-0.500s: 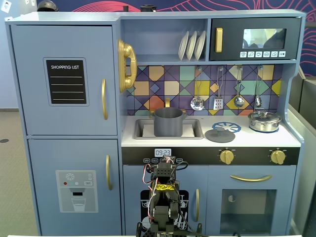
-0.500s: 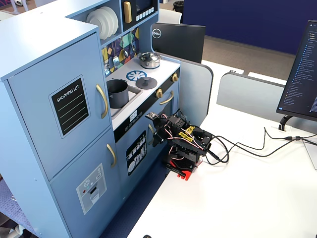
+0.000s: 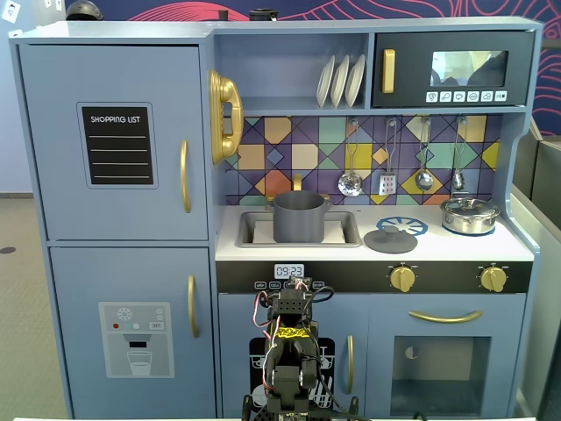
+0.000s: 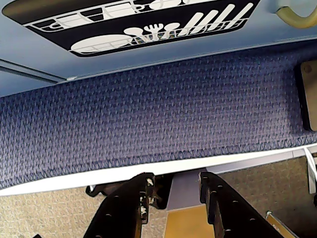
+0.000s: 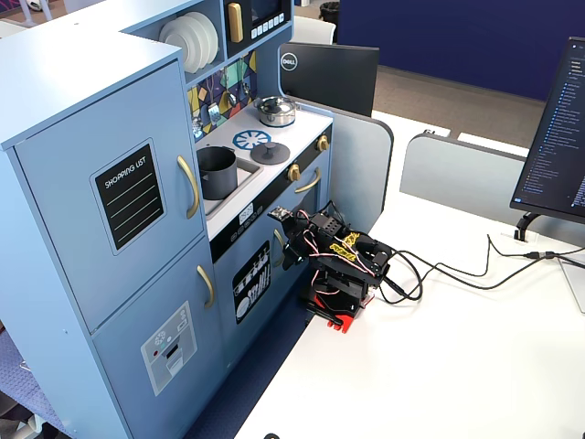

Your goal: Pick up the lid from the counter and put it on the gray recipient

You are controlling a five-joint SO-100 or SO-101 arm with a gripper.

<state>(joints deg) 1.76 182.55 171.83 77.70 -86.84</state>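
With its empty pincer [image 4: 174,194] parted and folded low, the arm should rise over the flat dark-gray disc lid [image 3: 391,239] lying on the counter [image 3: 456,248] beside the tall gray pot [image 3: 299,217], gripping its knob squarely.

Two pots [image 3: 299,217], three plates [image 3: 340,81], four hanging utensils [image 3: 388,158].

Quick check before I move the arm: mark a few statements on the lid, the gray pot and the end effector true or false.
1. The lid lies on the counter, right of the gray pot in a fixed view. True.
2. The gray pot is covered. False: its top is open.
3. The end effector holds the lid. False: it is open and empty.
4. The silver pot has its lid on. True.
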